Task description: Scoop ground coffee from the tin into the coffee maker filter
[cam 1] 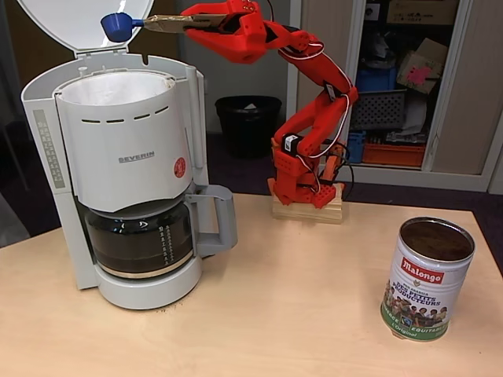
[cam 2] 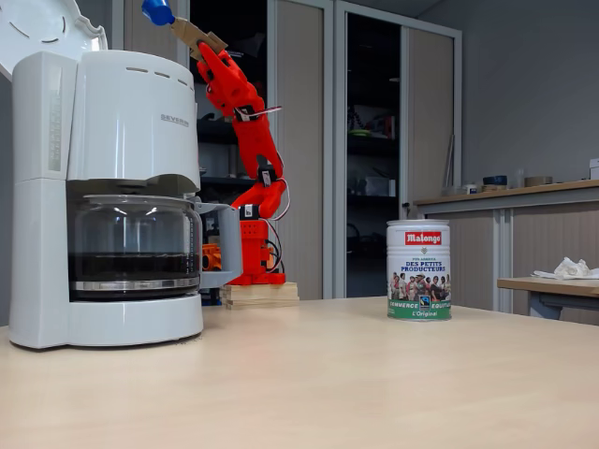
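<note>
One big white coffee maker [cam 1: 118, 181] at left with lid up to bare the filter [cam 1: 118, 86], tin [cam 1: 428, 279] of ground coffee [cam 1: 436, 239] well apart at right, gripper [cam 1: 169, 23] clamped on a blue scoop [cam 1: 118, 27] above the filter, likely for tipping.

In both fixed views the coffee maker [cam 1: 126, 181] stands at the table's [cam 1: 299, 314] left and the tin [cam 1: 428, 279] well apart at the right. The carafe [cam 1: 141, 239] sits in the machine under the filter basket [cam 1: 118, 141]. The arm's base [cam 1: 306, 196] stands behind, between them. I see the scoop [cam 1: 118, 27] above the basket.
</note>
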